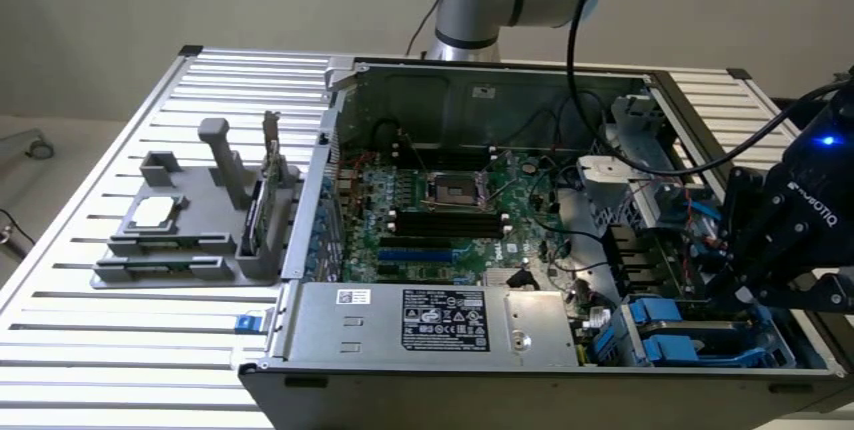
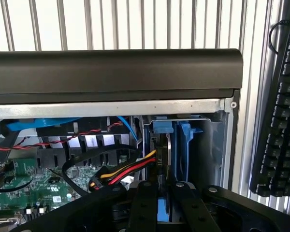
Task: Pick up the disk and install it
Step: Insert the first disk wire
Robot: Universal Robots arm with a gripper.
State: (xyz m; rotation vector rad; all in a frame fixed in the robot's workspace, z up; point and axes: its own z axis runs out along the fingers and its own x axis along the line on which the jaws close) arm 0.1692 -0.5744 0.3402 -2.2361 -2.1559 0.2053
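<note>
The disk (image 2: 170, 152) stands edge-on in the blue drive bay at the corner of the open computer case, showing a thin silver edge beside its blue carrier frame (image 2: 184, 145). My gripper (image 2: 163, 212) sits right over it, and its two black fingers (image 2: 145, 208) are close together with blue plastic of the carrier between them. In the exterior view my gripper (image 1: 738, 285) is a black block with a blue light, lowered into the case's corner at the exterior view's right, just above the blue drive carriers (image 1: 674, 325).
Red, yellow and black power cables (image 2: 128, 171) run up to the bay. The silver power supply box (image 1: 441, 320) and motherboard (image 1: 441, 210) lie beside it. A black case edge (image 2: 116, 70) borders the bay and a keyboard (image 2: 280, 121) lies outside. A grey fixture (image 1: 200, 230) stands on the slatted table.
</note>
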